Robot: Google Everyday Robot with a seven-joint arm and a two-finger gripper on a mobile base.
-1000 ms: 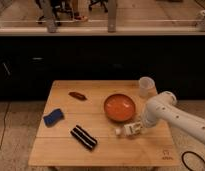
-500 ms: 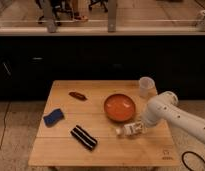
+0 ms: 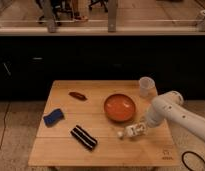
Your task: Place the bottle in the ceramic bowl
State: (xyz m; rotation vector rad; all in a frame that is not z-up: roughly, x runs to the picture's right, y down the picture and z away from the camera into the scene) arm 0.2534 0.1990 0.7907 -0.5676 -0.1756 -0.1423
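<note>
- Pincer [image 3: 141, 129] at the end of a white arm [image 3: 168, 111] that reaches in from the right, low over the desk [image 3: 61, 150] near its front right part. It is right at the bottle and shut, but whether it grips cannot be told.
- Bottle [image 3: 129, 132], small and clear, lies on its side on the desk with its white cap pointing left, just in front of the bowl and outside it.
- Ceramic bowl [image 3: 119, 107], round and orange-red, sits right of centre; only its glossy inside shows.
- Translucent white cup [image 3: 146, 87] stands upright behind the bowl, to the right; its contents cannot be told.
- Blue sponge [image 3: 53, 117], a dark striped bar [image 3: 83, 137] and a reddish-brown item [image 3: 77, 95] lie on the left half.
</note>
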